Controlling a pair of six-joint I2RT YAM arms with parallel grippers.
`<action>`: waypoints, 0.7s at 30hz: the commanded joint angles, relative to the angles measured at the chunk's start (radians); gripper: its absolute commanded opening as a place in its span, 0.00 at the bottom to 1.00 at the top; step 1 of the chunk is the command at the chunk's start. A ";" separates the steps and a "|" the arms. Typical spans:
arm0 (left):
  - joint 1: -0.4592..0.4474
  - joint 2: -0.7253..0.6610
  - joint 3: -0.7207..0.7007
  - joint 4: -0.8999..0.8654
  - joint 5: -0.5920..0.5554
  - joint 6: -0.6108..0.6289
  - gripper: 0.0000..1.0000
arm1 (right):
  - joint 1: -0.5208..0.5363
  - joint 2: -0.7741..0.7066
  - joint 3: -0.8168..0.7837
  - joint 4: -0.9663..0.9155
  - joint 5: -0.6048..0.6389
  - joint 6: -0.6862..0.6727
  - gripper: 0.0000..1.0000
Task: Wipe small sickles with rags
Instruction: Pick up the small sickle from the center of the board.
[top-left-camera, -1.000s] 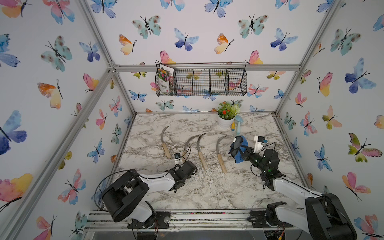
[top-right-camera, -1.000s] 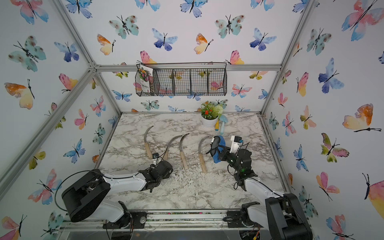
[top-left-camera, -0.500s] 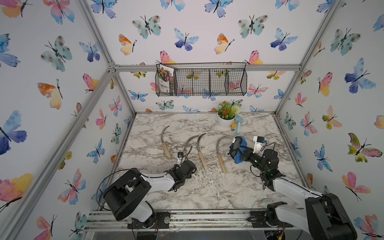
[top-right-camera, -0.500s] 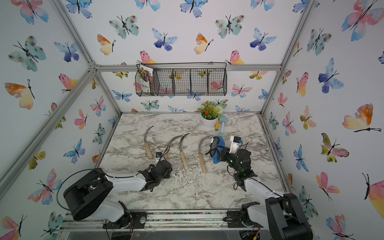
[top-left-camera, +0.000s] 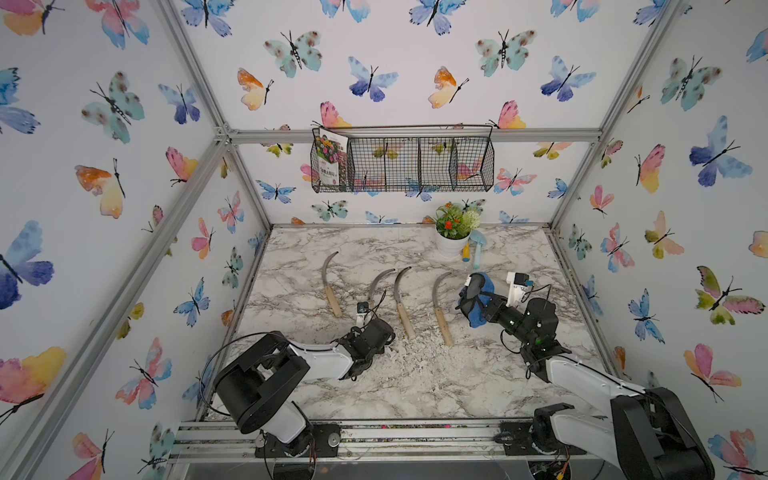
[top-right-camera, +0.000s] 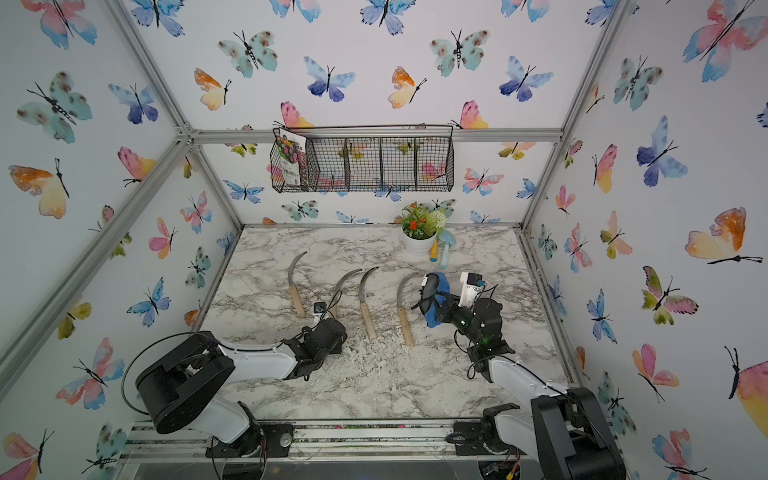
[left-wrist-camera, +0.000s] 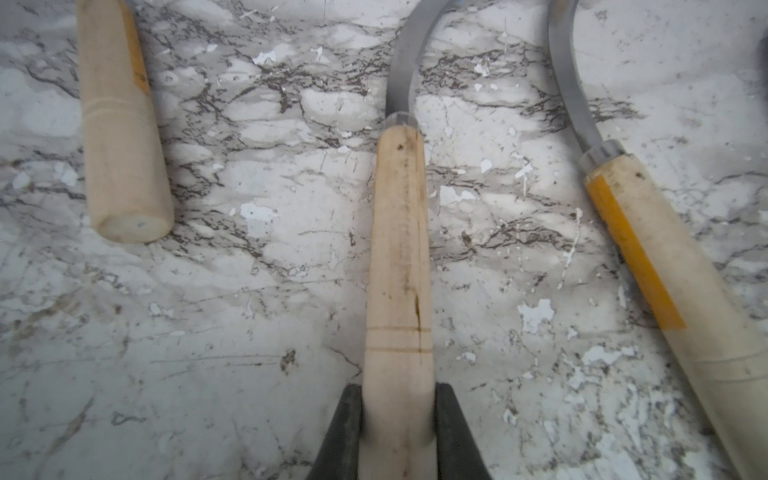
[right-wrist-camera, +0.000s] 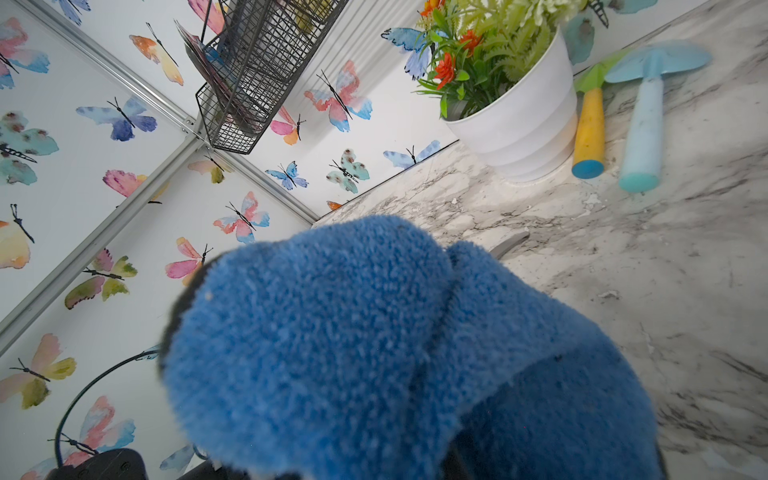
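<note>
Left pincer (left-wrist-camera: 398, 419), right pincer (top-left-camera: 482, 305): clamped tight.

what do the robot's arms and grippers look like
Both arms match: the left arm and right arm have smooth white shells, bulky black joints and thin black looping cables. The left gripper has dark grey tapered fingers.

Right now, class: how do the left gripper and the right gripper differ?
The left gripper is shut on the pale wooden handle of a grey-bladed sickle; the right gripper is shut on a thick blue terry rag. The left gripper's black fingers show plainly; the rag hides the right gripper's. Both are shut and holding.
</note>
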 joint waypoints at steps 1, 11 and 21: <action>0.014 -0.026 -0.005 -0.087 -0.012 -0.015 0.00 | 0.005 -0.019 0.026 0.014 -0.008 -0.018 0.02; 0.018 -0.315 0.056 -0.117 0.066 0.195 0.00 | 0.006 -0.180 0.078 -0.262 0.054 -0.105 0.02; -0.028 -0.328 0.127 0.024 0.275 0.476 0.00 | 0.005 -0.557 0.141 -0.762 0.166 -0.177 0.02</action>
